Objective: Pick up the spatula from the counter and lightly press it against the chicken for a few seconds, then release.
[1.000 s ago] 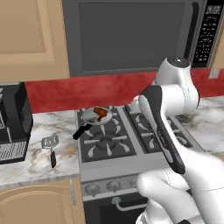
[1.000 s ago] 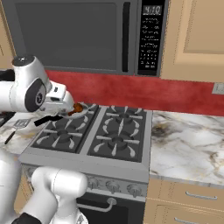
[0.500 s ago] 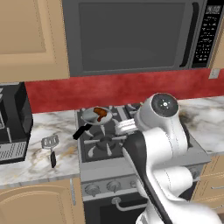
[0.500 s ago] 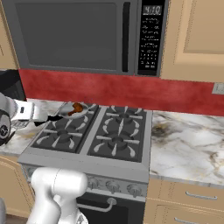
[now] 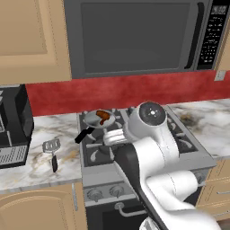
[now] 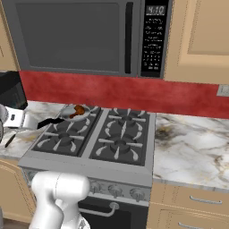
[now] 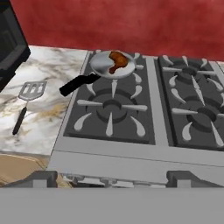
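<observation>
Clearly the jaws stand spread wide. In the hand view one dark fingertip [image 7: 41,178] rises at the lower left and its partner at the lower right, with nothing between them. Past them lies the front edge of the stove [image 7: 153,131], so the jaws hang on the near side of the stove and touch nothing.

The spatula [image 7: 26,105] lies flat on the marble surface [image 7: 48,127] to the left of the stove, well apart from the jaws and off beyond the left fingertip. Its slotted head points toward the red back wall [image 7: 131,22] and its dark handle runs back toward the front edge of the surface. It touches neither the stove nor anything else, and bare marble shows all round it.

The chicken [image 7: 117,61] sits in a grey pan [image 7: 99,66] on the stove's back left burner. The pan's black handle [image 7: 76,84] slants out over the stove's left edge toward the spatula and ends short of it.

The strip of surface left of the stove is narrow. A black appliance [image 5: 13,126] closes its far side, standing back near the wall, and the spatula lies about midway between it and the stove. The end of the spatula's handle comes near the front edge of the surface. The stove's front left burner is bare, and so are both burners on its right half. A microwave [image 5: 134,36] hangs over the stove, high above the pan.
</observation>
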Available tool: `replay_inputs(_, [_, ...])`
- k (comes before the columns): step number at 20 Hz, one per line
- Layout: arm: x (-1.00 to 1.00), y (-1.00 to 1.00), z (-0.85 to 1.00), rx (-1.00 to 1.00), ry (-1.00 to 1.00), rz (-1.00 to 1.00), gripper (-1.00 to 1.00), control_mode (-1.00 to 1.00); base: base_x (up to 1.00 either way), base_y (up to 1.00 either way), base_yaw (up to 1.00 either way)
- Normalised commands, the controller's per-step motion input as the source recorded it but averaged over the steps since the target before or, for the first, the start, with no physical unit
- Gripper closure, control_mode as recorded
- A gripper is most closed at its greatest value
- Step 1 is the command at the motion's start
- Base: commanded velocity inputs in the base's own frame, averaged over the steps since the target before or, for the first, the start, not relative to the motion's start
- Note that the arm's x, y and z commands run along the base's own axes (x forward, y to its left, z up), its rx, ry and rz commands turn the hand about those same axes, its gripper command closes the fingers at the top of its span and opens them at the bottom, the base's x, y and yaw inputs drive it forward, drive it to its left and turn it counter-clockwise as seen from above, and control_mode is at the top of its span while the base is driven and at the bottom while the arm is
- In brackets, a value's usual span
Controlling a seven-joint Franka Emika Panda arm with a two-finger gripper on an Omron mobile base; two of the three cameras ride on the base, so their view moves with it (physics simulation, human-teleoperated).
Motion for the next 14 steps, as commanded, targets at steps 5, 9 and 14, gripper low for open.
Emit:
replay_inputs(5, [0.00,0.44,0.00,0.06,0.22,0.05,-1.00,-1.00,0.00,0.00,0.00])
replay_inputs(9, [0.00,0.50,-0.04,0.00,0.04,0.06,-1.00,-1.00,0.00,0.00,0.00])
replay_inputs(14, [0.00,0.43,-0.25,0.00,-0.03,0.03,-1.00,-1.00,0.00,0.00,0.00])
